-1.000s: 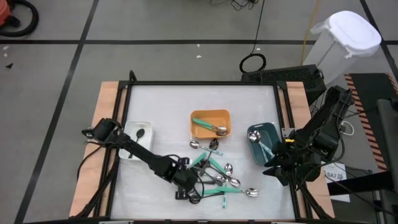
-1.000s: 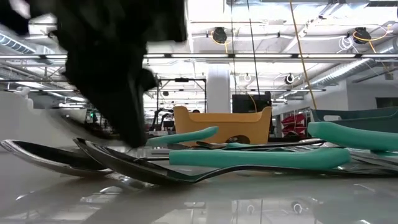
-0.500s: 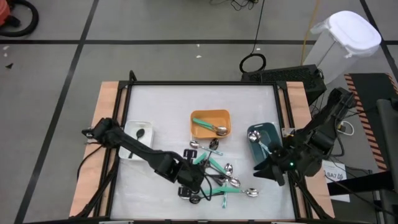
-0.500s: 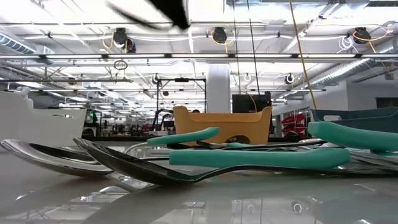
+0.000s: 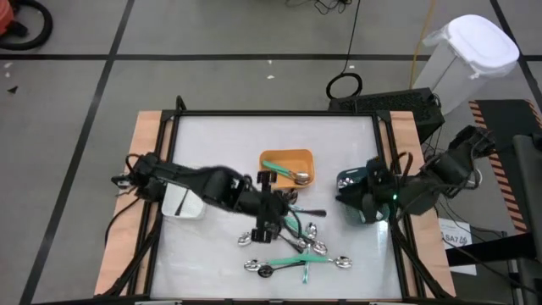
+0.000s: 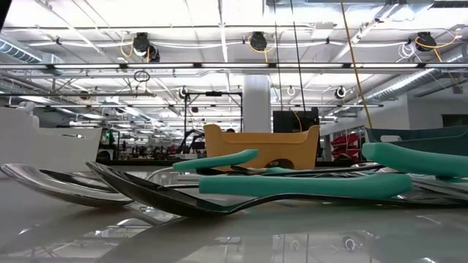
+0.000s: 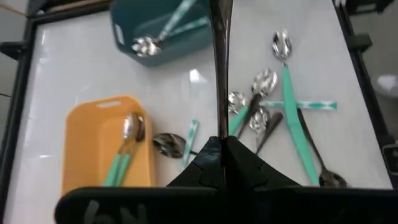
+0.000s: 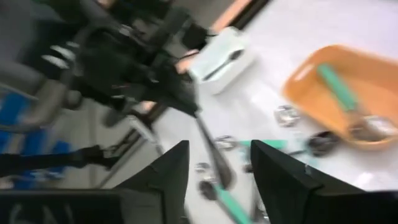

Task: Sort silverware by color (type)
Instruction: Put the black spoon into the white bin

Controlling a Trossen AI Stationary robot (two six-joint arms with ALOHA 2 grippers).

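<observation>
The silverware lies in a loose pile (image 5: 301, 241) on the white table, with silver heads and teal or black handles. In the low view its spoons (image 6: 146, 193) lie flat. My left gripper (image 5: 275, 210) hovers between the pile and the orange bin (image 5: 286, 167), shut on a thin dark utensil (image 7: 221, 74). My right gripper (image 5: 349, 199) is open over the dark teal bin (image 5: 364, 188), touching nothing. That bin holds a teal-handled spoon. The orange bin holds teal-handled spoons. My left gripper pinches the thin dark utensil by one end (image 7: 222, 127) between its two shut fingers. The shaft runs straight out ahead of the fingers, along them, toward the table's right (image 5: 312, 213). In the right wrist view the utensil (image 8: 208, 143) slants downward from the gripper.
A white bin (image 5: 182, 203) with a black utensil sits at the left edge, partly under my left arm. Wooden rails and a black frame border the table. The far strip of the table surface (image 5: 254, 135) is bare. One spoon lies apart, left of the pile.
My left gripper has risen out of the low view and moved from the pile's near left side toward the far edge and right, carrying the thin utensil. My right gripper has risen and moved toward the table's far edge, to above the dark teal bin.
</observation>
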